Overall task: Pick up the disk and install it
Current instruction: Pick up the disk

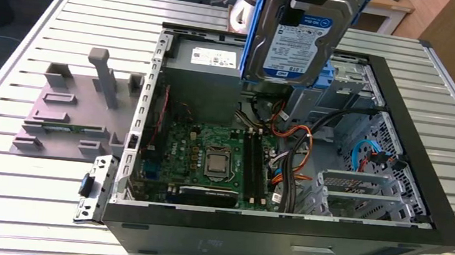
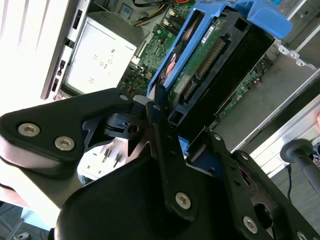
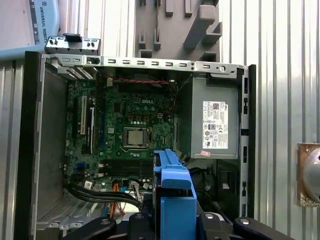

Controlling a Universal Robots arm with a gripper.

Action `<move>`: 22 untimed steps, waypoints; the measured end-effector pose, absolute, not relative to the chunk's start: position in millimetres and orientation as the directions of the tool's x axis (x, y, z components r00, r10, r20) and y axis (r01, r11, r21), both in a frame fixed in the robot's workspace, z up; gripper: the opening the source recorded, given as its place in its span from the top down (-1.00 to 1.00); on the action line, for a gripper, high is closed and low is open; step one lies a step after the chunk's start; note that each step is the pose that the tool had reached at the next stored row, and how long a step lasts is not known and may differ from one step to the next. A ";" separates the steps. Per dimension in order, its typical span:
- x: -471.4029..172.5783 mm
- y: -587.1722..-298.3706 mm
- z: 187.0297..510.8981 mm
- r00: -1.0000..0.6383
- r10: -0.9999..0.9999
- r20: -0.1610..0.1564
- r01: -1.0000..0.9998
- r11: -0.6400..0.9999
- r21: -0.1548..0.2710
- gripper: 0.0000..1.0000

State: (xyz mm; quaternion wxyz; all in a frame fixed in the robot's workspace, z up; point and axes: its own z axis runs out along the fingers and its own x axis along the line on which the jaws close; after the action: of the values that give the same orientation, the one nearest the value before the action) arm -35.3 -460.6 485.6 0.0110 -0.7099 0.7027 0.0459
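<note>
While my black gripper [image 2: 167, 117] clamps the flat silver metal disk [image 1: 292, 43], blue-bracketed, above the open black computer case [image 1: 422, 184]: pick-up done; installation, I judge, outstanding.

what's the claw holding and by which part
The disk, gripped by the claw at its upper end, across the blue bracket, above the open computer case.

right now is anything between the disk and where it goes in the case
The gripper holds the disk above the open case. Nothing solid shows between it and the drive cage, but black and orange cables loop beside the cage and might snag.
</note>
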 end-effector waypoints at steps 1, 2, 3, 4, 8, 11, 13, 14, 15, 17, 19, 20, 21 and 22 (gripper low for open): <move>-35.3 -460.8 485.5 0.008 -0.997 -0.081 -0.999 -0.012 0.049 0.26; -35.3 -461.1 485.5 0.008 -0.997 -0.081 -0.999 -0.012 0.049 0.26; -35.3 -461.2 485.5 0.008 -0.997 -0.081 -0.999 -0.012 0.049 0.26; -35.3 -461.4 485.5 0.008 -0.997 -0.081 -0.999 -0.012 0.049 0.26; -35.3 -462.4 485.5 0.008 -0.997 -0.081 -0.999 -0.012 0.049 0.26; -35.3 -463.1 485.4 0.008 -0.997 -0.081 -0.999 -0.012 0.049 0.26; -35.3 -463.5 485.4 0.008 -0.997 -0.081 -0.999 -0.012 0.049 0.26; -35.3 -463.7 485.4 0.008 -0.997 -0.081 -0.999 -0.012 0.049 0.26; -35.3 -463.9 485.4 0.008 -0.997 -0.081 -0.999 -0.012 0.049 0.26; -35.3 -464.3 485.4 0.008 -0.997 -0.081 -0.999 -0.012 0.049 0.26; -35.3 -464.6 485.4 0.008 -0.997 -0.081 -0.999 -0.012 0.049 0.26; -35.3 -466.4 485.3 0.008 -0.997 -0.081 -0.999 -0.012 0.049 0.26; -35.3 -468.0 485.2 0.008 -0.997 -0.081 -0.999 -0.012 0.049 0.26; -35.3 -468.1 485.3 0.008 -0.997 -0.081 -0.999 -0.012 0.049 0.26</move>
State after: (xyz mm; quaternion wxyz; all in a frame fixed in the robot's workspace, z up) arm -35.3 -468.1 485.3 0.0110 -0.7099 0.7027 0.0459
